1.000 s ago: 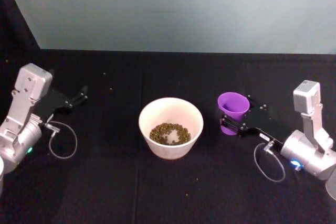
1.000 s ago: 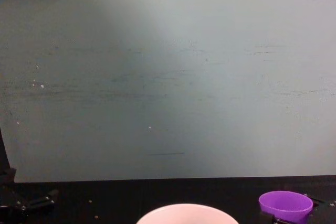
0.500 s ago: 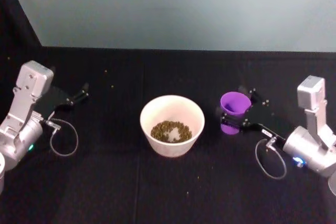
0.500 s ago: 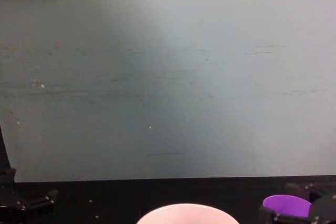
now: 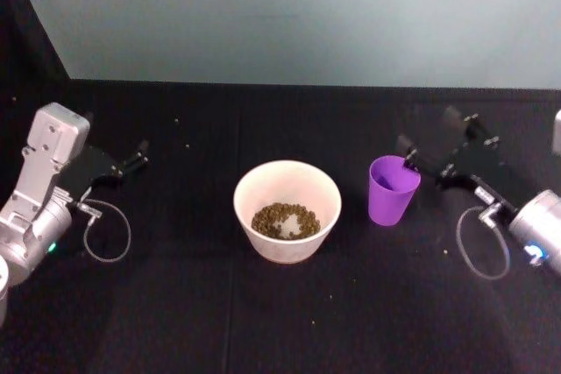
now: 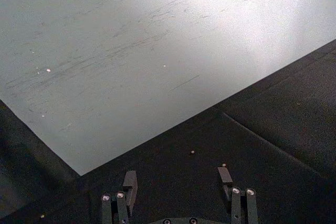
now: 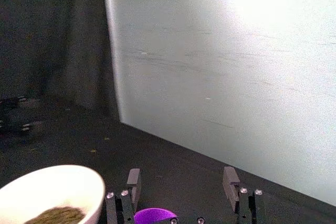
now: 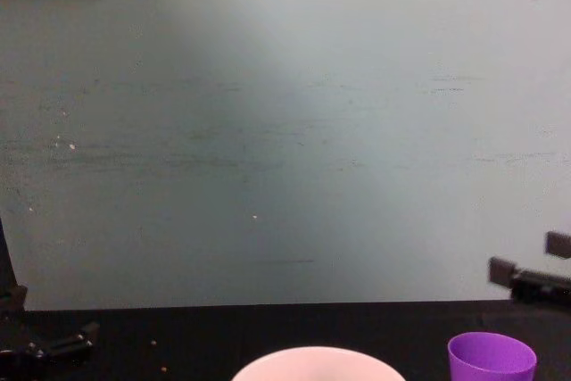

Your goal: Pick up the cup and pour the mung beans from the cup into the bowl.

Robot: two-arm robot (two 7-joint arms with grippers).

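the cup (image 5: pixel 393 190) stands upright on the black worktop (image 5: pixel 175 304), just to the right of the bowl (image 5: pixel 287 209) and not touching it, with nothing holding it. the bowl sits mid-worktop with a heap of mung beans (image 5: pixel 285 220) in its bottom, so the pour looks done and the cup looks set down close by, where the tipping was short. the right gripper (image 5: pixel 434 142) is raised behind and to the right of the cup, its jaws wide apart and empty; in the chest view it hangs above the cup's rim, clear of it. the left gripper (image 5: pixel 138 156) is parked near the left edge, jaws open, well apart from the bowl. a few stray beans (image 5: pixel 180 131) lie scattered on the worktop. there is open room in front of the bowl and cup and behind them up to the wall (image 5: pixel 307 15), so the right arm seems free to draw back without brushing the cup.
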